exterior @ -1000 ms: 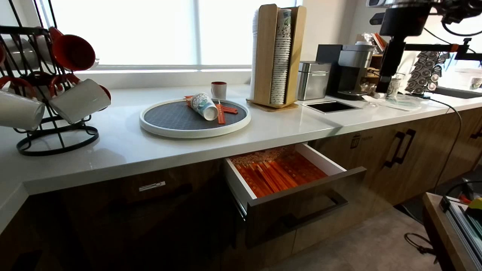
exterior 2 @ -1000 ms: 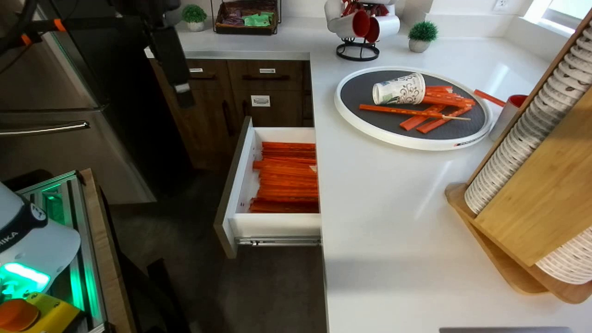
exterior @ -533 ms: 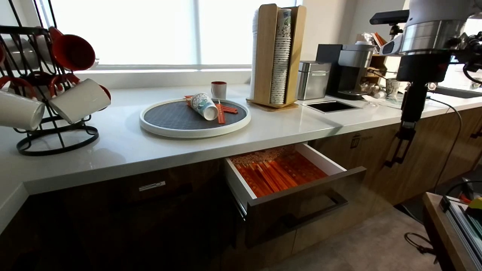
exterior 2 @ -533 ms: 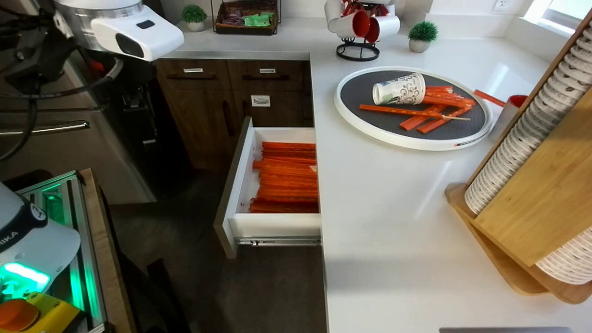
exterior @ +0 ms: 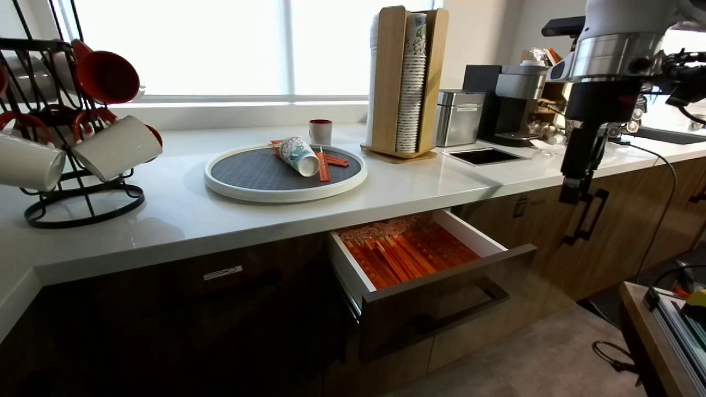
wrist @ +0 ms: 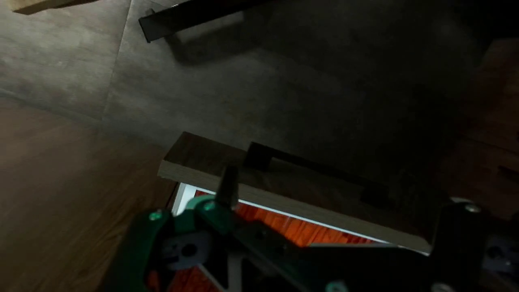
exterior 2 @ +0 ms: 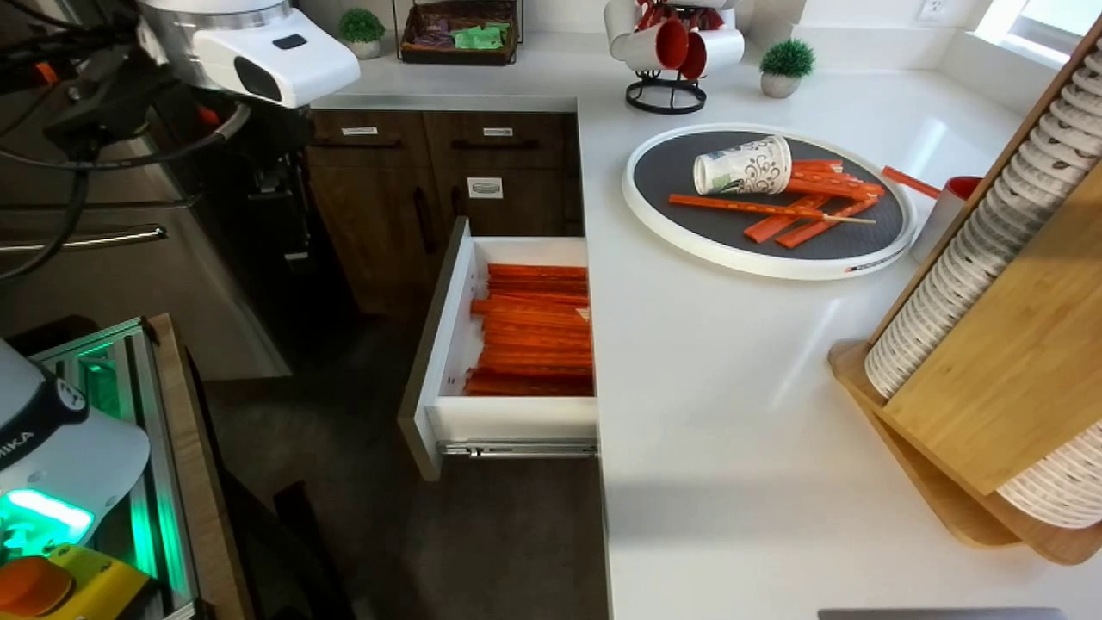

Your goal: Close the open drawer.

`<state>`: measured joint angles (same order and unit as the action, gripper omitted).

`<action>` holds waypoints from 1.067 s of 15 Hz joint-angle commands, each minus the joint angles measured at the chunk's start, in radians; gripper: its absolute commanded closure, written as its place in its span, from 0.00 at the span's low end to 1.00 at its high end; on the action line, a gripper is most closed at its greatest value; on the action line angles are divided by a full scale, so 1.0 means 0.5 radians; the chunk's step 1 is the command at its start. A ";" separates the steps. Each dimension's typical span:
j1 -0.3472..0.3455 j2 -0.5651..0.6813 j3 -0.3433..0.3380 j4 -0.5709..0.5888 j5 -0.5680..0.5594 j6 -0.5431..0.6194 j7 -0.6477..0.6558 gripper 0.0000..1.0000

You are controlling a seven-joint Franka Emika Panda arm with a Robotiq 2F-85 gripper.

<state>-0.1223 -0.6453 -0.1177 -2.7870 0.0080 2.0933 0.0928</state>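
Brown wood-grain drawer point(exterior: 441, 295), standing out from beneath the white countertop point(exterior: 397, 179). Step in hand, as I judge it: approach, contact not yet made. The next move calls for lowering my gripper point(exterior: 571, 193) outside the drawer's front, then pushing inward. The drawer lies lower than my gripper and apart from it; the gripper is spread wide.

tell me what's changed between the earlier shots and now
In an exterior view, the gripper is lower than a second ago, now seen against the cabinet doors; over the last half second it also shifted leftward in that picture. Nothing was visibly taken hold of or let go. The drawer is still open, and its orange-red contents and the round tray look unmoved.
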 commanded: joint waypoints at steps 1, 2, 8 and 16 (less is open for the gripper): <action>-0.046 0.246 0.157 0.007 0.089 0.278 0.396 0.19; -0.054 0.305 0.194 0.010 0.100 0.360 0.510 0.26; -0.005 0.653 0.262 0.023 0.208 0.735 0.798 0.70; 0.129 1.151 0.200 0.026 0.650 1.148 0.602 1.00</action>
<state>-0.0889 -0.1695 -0.0002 -2.7744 0.2505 2.5644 0.4568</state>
